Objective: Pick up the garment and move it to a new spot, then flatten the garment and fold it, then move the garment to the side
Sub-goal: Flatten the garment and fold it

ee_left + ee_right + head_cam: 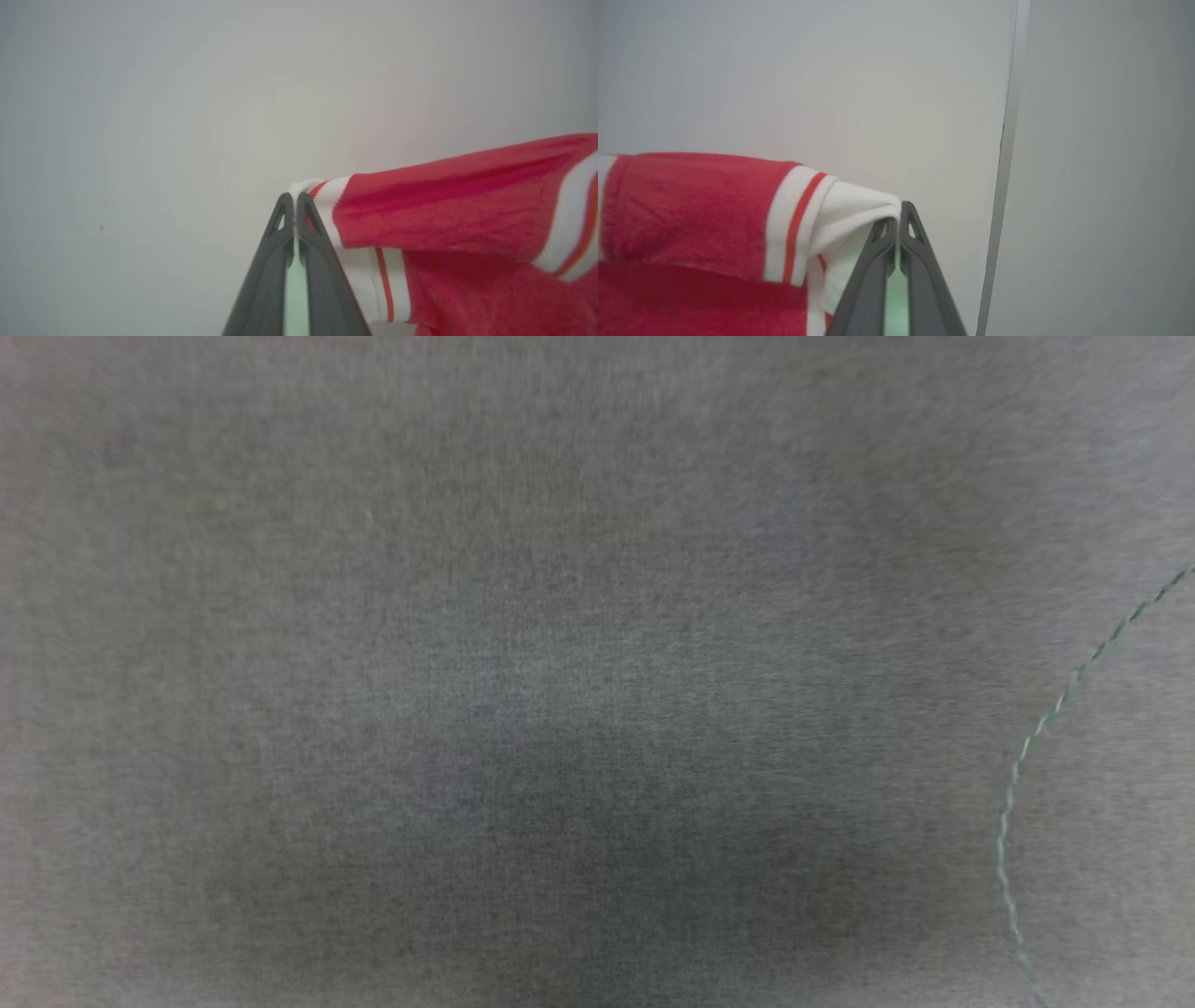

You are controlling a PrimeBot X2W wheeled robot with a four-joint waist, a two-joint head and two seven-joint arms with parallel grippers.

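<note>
The garment (444, 210) is a red shirt with white, red-striped trim, hanging to the right of my left gripper (295, 203) in the left wrist view. The two dark fingers there are pressed together on a white edge of it. In the right wrist view the garment (691, 214) stretches off to the left, and my right gripper (899, 212) is shut on its white corner. Both grippers hold it up in front of a pale wall.
The head view looks down on a grey cloth surface (560, 663) with a curved green stitched line (1036, 737) at the right. A pale wall (808, 70) with a vertical grey strip (1006, 140) stands behind the right gripper.
</note>
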